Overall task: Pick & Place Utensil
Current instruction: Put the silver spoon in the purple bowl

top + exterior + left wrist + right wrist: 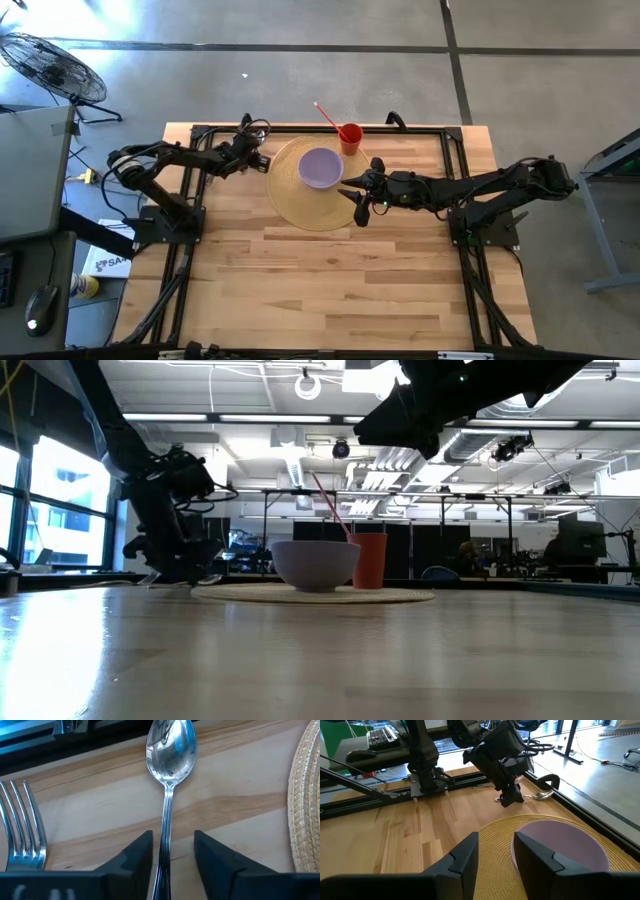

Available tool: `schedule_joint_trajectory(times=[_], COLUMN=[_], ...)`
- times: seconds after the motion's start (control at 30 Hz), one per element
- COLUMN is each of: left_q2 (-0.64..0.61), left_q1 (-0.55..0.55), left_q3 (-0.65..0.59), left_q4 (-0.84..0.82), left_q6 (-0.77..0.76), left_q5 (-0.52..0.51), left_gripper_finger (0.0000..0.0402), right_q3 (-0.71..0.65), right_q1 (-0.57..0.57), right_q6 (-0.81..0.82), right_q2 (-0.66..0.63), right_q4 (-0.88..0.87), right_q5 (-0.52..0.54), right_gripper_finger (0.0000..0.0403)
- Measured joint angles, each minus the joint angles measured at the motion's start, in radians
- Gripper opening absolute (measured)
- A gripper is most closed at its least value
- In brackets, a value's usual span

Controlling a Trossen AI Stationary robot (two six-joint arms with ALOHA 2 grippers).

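Note:
A silver spoon [170, 755] lies flat on the wooden table near its far left, bowl end away from my left gripper. My left gripper [172, 855] points slanting down over the spoon's handle [166, 820], open, one finger on each side of it. A silver fork [22, 830] lies beside the spoon. The same gripper [258, 157] shows left of the round woven placemat [300, 195]. A lilac bowl [320, 167] stands on the placemat. My right gripper [360, 205] hangs open above the placemat's right edge, nothing between its fingers [465, 857].
An orange cup [350, 137] with a red straw stands at the placemat's far edge. A black metal frame [420, 128] runs along the table's far and side edges, close behind the spoon. Bare wood stretches toward the near edge [330, 290].

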Motion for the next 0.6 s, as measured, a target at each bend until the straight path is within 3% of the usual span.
schedule_joint_trajectory(times=[0.27,0.6], left_q2=[0.000,-0.001], left_q1=[0.000,0.001], left_q3=[-0.001,-0.001], left_q4=[-0.002,-0.004], left_q6=[0.000,0.042], left_q5=[0.002,0.031], left_gripper_finger=[0.0065,0.0013], right_q3=[0.000,0.000], right_q1=[0.000,0.000], right_q6=[0.003,0.003], right_q2=[0.000,0.000], right_q4=[0.000,0.000], right_q5=[0.000,0.000], right_gripper_finger=[0.0117,0.0117])
